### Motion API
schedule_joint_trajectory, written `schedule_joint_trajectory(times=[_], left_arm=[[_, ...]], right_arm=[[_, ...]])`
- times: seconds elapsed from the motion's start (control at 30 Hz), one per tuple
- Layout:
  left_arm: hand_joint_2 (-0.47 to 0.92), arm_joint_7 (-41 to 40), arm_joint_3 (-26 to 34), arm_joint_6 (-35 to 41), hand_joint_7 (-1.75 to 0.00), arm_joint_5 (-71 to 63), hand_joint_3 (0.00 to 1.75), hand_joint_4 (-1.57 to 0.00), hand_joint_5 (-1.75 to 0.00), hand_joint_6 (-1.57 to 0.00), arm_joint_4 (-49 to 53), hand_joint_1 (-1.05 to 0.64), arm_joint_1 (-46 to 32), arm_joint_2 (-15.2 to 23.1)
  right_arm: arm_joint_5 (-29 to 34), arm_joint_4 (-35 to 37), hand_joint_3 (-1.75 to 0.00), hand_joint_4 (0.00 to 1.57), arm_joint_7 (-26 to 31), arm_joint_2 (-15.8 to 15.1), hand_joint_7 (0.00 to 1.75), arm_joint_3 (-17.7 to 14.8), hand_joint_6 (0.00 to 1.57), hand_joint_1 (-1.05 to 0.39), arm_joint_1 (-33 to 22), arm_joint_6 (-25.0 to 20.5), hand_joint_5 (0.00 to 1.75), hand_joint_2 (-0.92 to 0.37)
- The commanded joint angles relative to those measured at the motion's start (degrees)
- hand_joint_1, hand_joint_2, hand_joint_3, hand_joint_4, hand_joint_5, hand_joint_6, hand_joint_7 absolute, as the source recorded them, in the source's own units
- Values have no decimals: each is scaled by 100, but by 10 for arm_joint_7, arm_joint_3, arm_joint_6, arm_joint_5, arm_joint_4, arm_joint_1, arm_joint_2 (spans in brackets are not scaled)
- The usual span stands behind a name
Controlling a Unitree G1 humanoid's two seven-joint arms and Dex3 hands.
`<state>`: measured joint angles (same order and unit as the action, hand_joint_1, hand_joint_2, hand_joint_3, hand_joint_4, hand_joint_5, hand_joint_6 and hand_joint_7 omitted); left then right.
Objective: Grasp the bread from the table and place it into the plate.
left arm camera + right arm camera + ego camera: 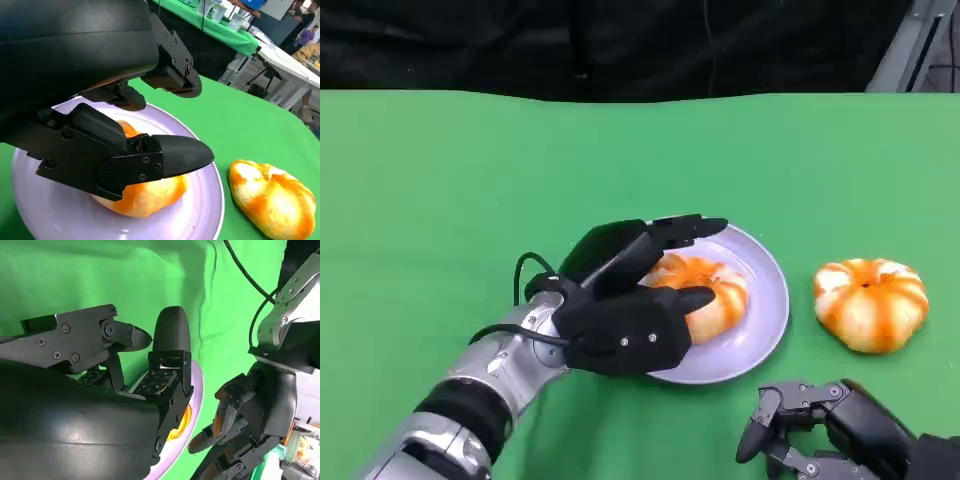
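Right hand (pixel 830 425) sits empty with fingers loosely apart, nearer the loose bread (pixel 871 304) on the table just ahead of it, while the left hand (pixel 625 310) is open over a bread (pixel 705 298) on the plate (pixel 760 320).

Robot lab or demo hall, green-cloth table (pixel 440 180), black backdrop, more green tables (pixel 225 30), people standing behind (pixel 302 20)

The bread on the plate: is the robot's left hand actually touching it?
Not touching. In the left wrist view, the left hand has its fingers spread open above the bread, which sits on the plate.
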<state>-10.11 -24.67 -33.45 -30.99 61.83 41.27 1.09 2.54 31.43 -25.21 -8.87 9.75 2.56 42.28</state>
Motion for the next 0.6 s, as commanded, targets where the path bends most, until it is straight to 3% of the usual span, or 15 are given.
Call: schedule_joint_trajectory(times=[0.03,0.23,0.5,0.6], left_arm=[[92,-7,13,-11,0,9,72,-52,0,-44,-51,-88,-28,23],[92,-12,38,-11,0,18,78,-48,0,-40,-170,-90,-89,52],[92,-2,44,3,0,23,78,-49,0,-39,-196,-89,-104,54],[92,-5,67,-40,-1,69,69,-55,-2,-42,-190,-85,-117,42]], right_arm=[[-9,4,-51,72,-5,-5,111,-2,80,-4,2,-2,158,-89],[-16,6,-49,73,-11,-7,112,-3,81,-4,2,-12,156,-91],[-12,6,-48,73,-11,-9,112,-4,81,-4,2,-11,156,-92],[-12,8,-47,72,-9,-9,110,-5,81,-4,1,-10,154,-92]])
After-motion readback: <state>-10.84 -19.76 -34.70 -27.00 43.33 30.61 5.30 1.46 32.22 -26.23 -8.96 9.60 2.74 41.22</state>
